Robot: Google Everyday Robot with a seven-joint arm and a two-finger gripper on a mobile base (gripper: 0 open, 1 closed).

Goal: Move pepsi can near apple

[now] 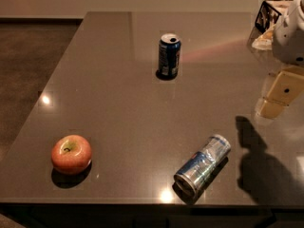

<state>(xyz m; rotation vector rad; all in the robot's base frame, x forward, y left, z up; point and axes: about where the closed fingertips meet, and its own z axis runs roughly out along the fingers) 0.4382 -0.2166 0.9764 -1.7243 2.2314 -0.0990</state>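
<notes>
While the claw (pixel 274 103) hung at the counter's (pixel 118 89) right edge, fully open, the pepsi can (pixel 169 56) stood upright far back, well apart from the apple (pixel 71 154) front-left. 1 silver-blue can (pixel 203 164) lay sideways front-right.

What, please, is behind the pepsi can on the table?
Only tabletop shows behind the pepsi can, up to the far edge; the patch right behind it is covered. The gripper hovers at the right.
</notes>
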